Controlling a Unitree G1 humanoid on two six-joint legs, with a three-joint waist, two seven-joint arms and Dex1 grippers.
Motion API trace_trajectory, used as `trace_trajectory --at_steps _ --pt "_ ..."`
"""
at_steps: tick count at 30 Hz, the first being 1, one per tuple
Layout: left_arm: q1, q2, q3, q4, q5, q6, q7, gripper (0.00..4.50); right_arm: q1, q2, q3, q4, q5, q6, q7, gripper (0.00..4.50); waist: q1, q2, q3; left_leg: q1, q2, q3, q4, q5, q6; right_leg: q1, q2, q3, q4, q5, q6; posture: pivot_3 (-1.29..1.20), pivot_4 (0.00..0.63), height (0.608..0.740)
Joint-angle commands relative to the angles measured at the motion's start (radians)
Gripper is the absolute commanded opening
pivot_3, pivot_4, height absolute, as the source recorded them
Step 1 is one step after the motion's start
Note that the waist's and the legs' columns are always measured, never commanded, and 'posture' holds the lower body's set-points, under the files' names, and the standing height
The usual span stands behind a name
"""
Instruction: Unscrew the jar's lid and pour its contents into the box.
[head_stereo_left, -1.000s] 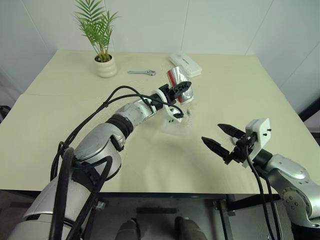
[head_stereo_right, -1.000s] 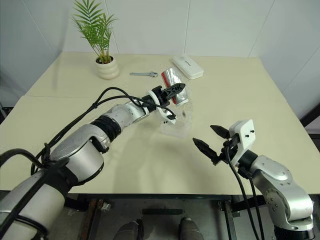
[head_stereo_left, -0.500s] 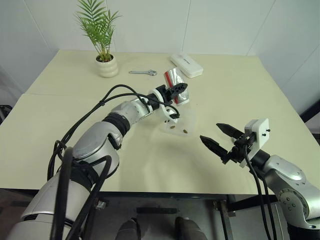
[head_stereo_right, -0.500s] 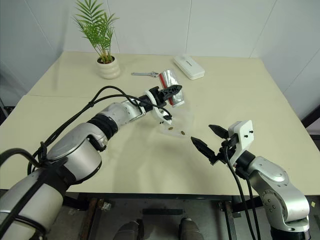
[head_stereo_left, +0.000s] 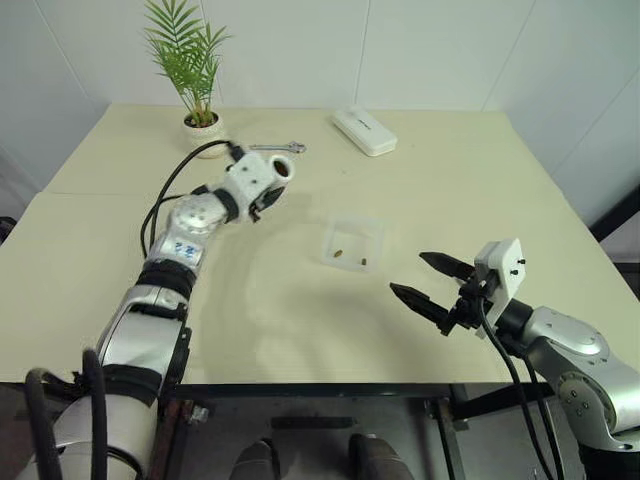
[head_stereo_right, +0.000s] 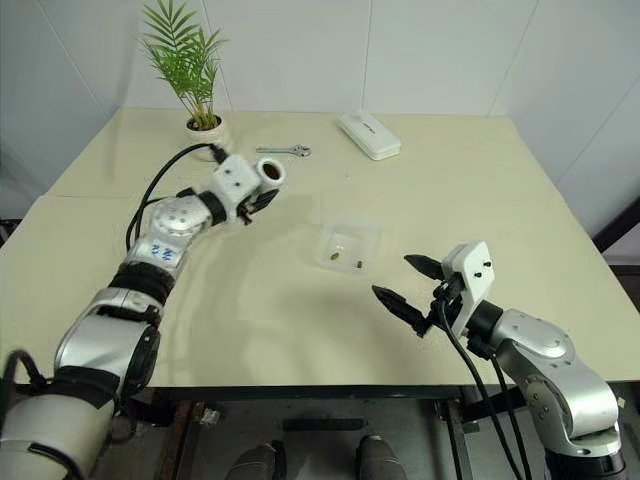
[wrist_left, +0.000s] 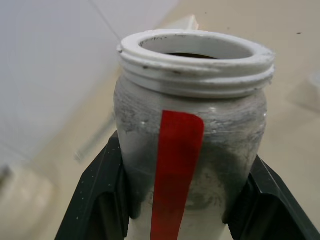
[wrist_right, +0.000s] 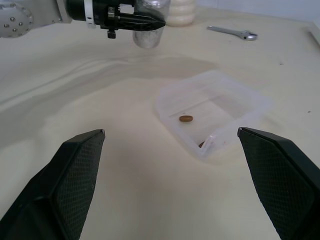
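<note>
Between the left gripper's (wrist_left: 187, 200) clamped fingers, the jar (wrist_left: 192, 125) – lidless, grey, red-striped; right gripper (head_stereo_left: 432, 282) spread apart

The surface (head_stereo_left: 450, 180) lies bare around the box (head_stereo_left: 352, 244) on every side, with nothing over the box. At 10 o'clock of the box, well apart, the left hand (head_stereo_left: 268, 186) clamps the jar (head_stereo_left: 276, 171). At 5 o'clock, near the box, the right hand (head_stereo_left: 418, 278) stands with fingers spread. Along the far edge stand the obstacles: plant pot (head_stereo_left: 202, 132) at 10 o'clock, wrench (head_stereo_left: 278, 148) at 11 o'clock, white case (head_stereo_left: 364, 131) at 12 o'clock. All sit well apart from the box.
</note>
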Motion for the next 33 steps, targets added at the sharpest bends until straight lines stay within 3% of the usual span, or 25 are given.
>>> trace_trajectory --at_steps 1,7,10,15,16,22,33 --pt "0.044 0.053 0.17 -0.133 -0.169 0.228 -0.003 1.92 -0.023 -0.022 0.037 0.001 -0.026 -0.046 0.057 4.48 -0.002 0.0 0.0 0.0 0.0 0.0 0.002 0.0 0.0 0.001 0.0 0.0 0.0 0.001 0.001 0.0 0.15 0.74" --pt "0.212 0.083 0.359 -0.271 -0.297 0.395 0.099 1.92 -0.049 -0.034 0.072 0.03 -0.057 -0.072 0.102 4.48 -0.016 0.0 0.0 0.001 0.0 0.0 0.009 -0.001 0.002 0.003 0.0 0.0 0.004 0.001 0.002 0.0 0.15 0.74" --pt "0.277 0.106 0.345 -0.314 -0.248 0.362 0.138 1.92 -0.059 -0.038 0.079 0.044 -0.069 -0.08 0.121 4.48 -0.014 0.0 0.0 0.001 0.0 -0.001 0.011 -0.001 0.002 0.003 0.0 0.0 0.007 0.001 0.001 0.0 0.15 0.74" --pt "0.406 0.109 0.401 -0.358 -0.294 0.275 0.111 1.92 -0.102 -0.037 0.087 0.092 -0.07 -0.091 0.159 4.48 -0.013 -0.002 -0.001 0.001 0.0 -0.001 0.012 0.0 0.002 0.003 0.0 0.0 0.007 0.003 0.0 0.0 0.15 0.74" --pt "0.422 0.109 0.406 -0.36 -0.295 0.254 0.108 2.67 -0.11 -0.035 0.087 0.101 -0.071 -0.092 0.162 4.5 -0.012 -0.002 -0.001 0.001 0.0 -0.001 0.011 0.0 0.002 0.003 0.0 0.0 0.007 0.003 0.0 0.0 0.15 0.74" --pt "0.472 0.101 0.405 -0.377 -0.299 0.219 0.106 4.43 -0.131 -0.034 0.095 0.121 -0.071 -0.098 0.175 4.5 -0.012 -0.002 -0.001 0.001 0.0 -0.001 0.011 0.0 0.002 0.003 0.0 0.0 0.005 0.003 -0.001 0.0 0.15 0.74" --pt "0.617 0.111 0.433 -0.563 -0.37 0.293 0.069 4.49 -0.139 -0.054 0.084 0.118 -0.049 -0.081 0.197 4.5 -0.016 -0.002 -0.001 0.001 0.001 -0.001 0.009 0.0 0.002 0.003 0.0 0.0 0.004 0.003 -0.001 0.0 0.15 0.74"
